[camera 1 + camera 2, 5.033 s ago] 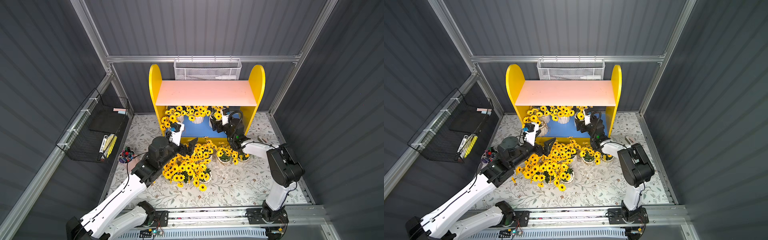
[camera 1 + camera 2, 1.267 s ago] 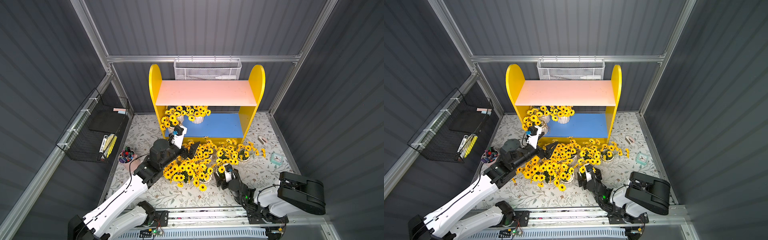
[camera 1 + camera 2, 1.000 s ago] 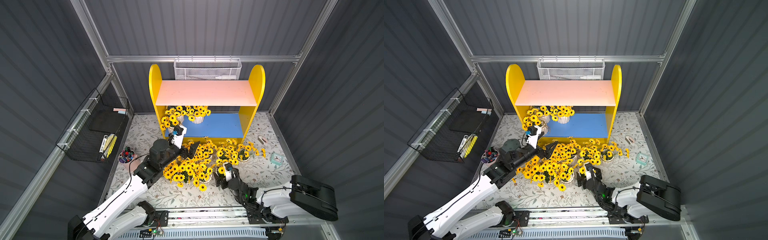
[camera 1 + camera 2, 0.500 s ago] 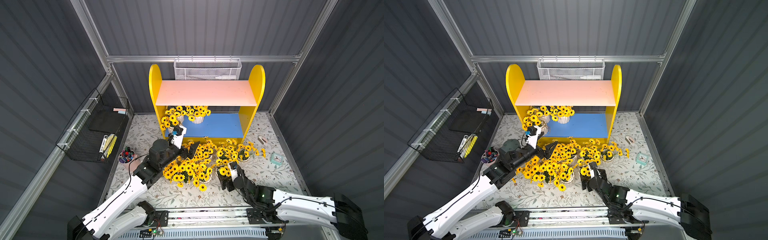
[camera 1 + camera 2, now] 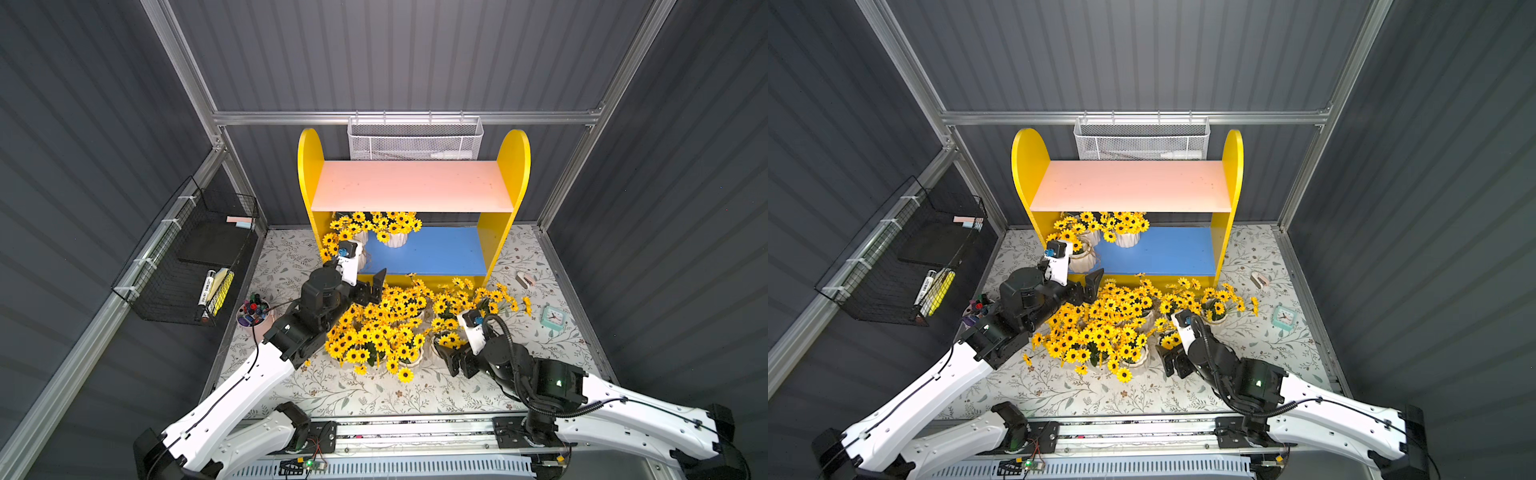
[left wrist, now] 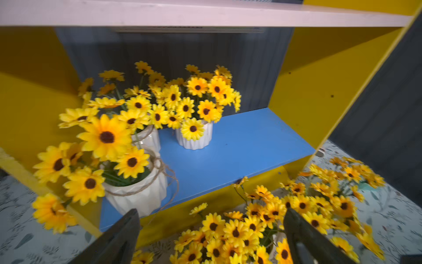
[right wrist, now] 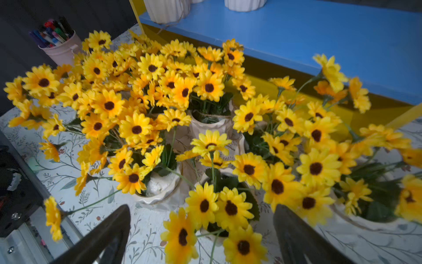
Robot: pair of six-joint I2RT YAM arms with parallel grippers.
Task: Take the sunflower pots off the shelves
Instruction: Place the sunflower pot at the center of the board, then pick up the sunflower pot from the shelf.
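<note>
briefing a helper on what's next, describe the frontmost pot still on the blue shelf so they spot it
Find the yellow shelves at the back and look at the blue lower board. Three sunflower pots stand at its left end; the front pot is nearest the board's front edge, and only its twine trails loose over that edge.

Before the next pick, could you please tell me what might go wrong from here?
Loose twine on the front pot trails off the blue board and could snag the open left gripper. That pot's flowers overlap the left pot behind, so pulling may tip it. The pots on the table leave little set-down room.
</note>
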